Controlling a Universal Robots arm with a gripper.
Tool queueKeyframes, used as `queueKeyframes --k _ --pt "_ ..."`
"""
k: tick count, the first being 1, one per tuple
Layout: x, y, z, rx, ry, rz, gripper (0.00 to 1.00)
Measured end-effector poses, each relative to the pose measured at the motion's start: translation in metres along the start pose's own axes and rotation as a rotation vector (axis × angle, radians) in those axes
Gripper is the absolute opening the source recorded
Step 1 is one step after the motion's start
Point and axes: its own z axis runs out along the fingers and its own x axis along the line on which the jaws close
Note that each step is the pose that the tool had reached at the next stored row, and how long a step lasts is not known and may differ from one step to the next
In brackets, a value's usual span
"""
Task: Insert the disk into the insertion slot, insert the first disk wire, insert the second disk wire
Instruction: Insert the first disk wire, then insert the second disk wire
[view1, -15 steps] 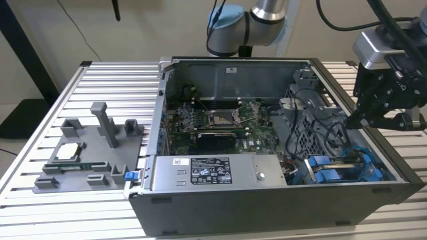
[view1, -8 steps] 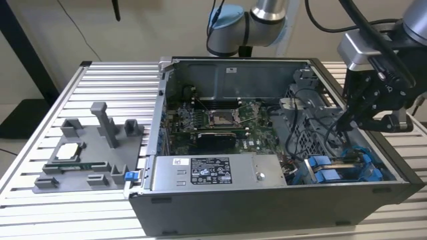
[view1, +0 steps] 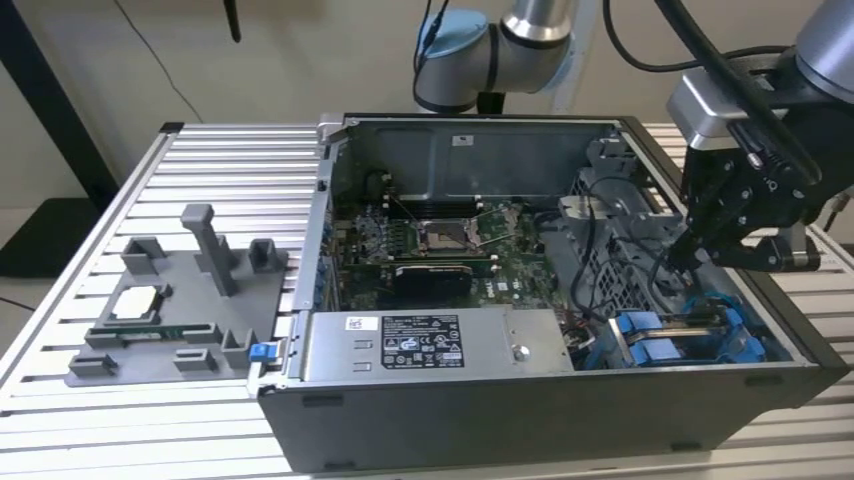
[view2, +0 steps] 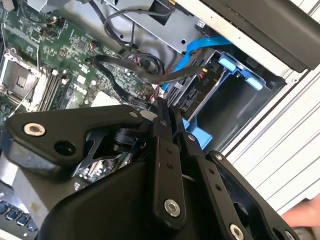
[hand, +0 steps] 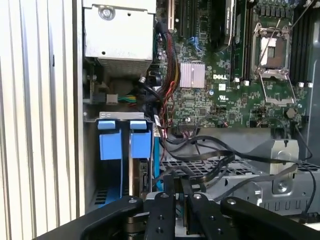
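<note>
Disk sits in the insertion slot, at the near corner of the PC case on the exterior view's right, so step one looks done. Tool pinched shut on a black wire just beside the disk's connector end; wire steps look unfinished.

Silver arm – blue joint caps; black screwed fingers.

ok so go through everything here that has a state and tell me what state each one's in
Computer case: side panel off, interior exposed.
Hand: fingers closed together, down inside the case by the drive bay.
Insertion slot: blue rails in place; whether a disk sits in it, cannot tell.
CPU socket: open, no processor in it.
Black cables: loose, draped over the metal cage.
Processor chip: lying flat on the grey fixture outside the case.
</note>
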Motion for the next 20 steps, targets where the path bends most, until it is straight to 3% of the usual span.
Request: queueKeyframes --k 6,14,20 --pt "0.0236 -0.0001 0.0017 -0.0001 -0.0002 -0.001 0.0" --pt "0.0259 -0.0001 0.0148 0.0034 0.0029 -0.011 0.0" --pt "0.0265 -0.0052 0.0229 0.0061 0.0032 -0.027 0.0"
